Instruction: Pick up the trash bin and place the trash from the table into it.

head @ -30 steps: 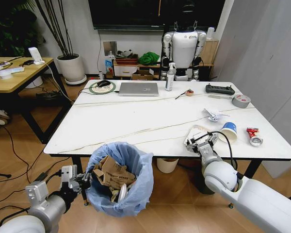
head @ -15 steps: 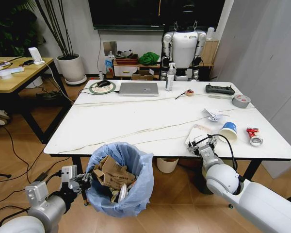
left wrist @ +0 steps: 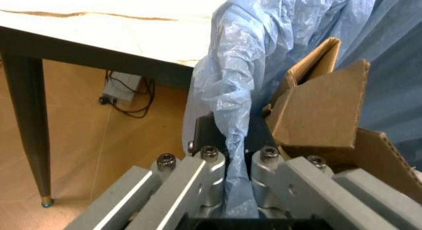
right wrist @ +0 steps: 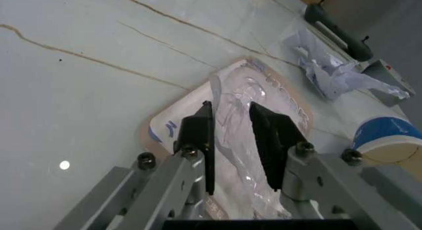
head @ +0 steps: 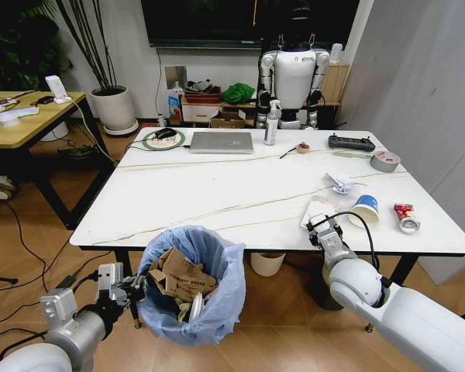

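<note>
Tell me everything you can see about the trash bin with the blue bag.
The trash bin is a small round bin lined with a thin, crinkled light-blue plastic bag that drapes over its rim and hides its walls. It sits upright just off the table's near edge, below the tabletop. Inside are brown cardboard pieces and some white paper, piled up to about the rim. The left tool is closed on the rim, pinching the bag; the floor under the bin is hidden.

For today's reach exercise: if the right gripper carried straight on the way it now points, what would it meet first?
The right gripper, fingers closing, points at the white packet lying flat on the table. It would likely meet that first; depth is unclear, and the packet may already lie between the fingers.
</note>
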Controlling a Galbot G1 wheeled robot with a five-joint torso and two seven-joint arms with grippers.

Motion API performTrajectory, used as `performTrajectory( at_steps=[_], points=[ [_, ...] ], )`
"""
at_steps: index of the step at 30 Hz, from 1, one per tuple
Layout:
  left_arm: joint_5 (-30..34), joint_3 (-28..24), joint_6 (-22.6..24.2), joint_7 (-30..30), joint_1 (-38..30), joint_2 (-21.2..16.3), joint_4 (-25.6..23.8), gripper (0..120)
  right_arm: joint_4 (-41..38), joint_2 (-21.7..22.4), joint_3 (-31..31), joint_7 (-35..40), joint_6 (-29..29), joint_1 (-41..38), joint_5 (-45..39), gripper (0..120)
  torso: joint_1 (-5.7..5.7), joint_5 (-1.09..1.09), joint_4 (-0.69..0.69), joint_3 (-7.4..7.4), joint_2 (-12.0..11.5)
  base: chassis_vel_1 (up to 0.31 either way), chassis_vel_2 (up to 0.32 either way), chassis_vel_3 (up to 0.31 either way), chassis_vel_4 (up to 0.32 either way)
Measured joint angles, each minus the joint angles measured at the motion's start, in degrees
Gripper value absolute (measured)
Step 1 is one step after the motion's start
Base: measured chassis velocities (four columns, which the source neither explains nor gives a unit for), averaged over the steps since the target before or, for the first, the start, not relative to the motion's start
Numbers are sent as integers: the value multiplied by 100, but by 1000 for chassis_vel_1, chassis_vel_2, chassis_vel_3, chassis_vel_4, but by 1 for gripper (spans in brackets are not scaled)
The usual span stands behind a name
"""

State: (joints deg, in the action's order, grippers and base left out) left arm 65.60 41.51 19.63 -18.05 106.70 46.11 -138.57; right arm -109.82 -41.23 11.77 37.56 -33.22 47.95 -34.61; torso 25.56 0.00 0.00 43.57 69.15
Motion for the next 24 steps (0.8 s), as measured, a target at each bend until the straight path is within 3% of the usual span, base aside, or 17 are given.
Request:
performTrajectory(
  at_steps=[6, 16, 24],
  points=[
    [3, 0, 1, 0, 7, 9, -1, 0, 1, 5, -14, -1, -19, 21, -10, 0, 0, 0, 0, 0, 0, 0, 0, 0, 0],
    [0, -28, 1, 0, -7, 15, -7, 0, -32, 14, -74, -32, 18, 73, -21, 0, 0, 0, 0, 0, 0, 0, 0, 0, 0],
    [-12, -80, 2, 0, -28, 21, 48, 0, -191, 97, -193, -335, 395, -112, -162, 0, 0, 0, -1, 0, 0, 0, 0, 0, 0]
  ],
)
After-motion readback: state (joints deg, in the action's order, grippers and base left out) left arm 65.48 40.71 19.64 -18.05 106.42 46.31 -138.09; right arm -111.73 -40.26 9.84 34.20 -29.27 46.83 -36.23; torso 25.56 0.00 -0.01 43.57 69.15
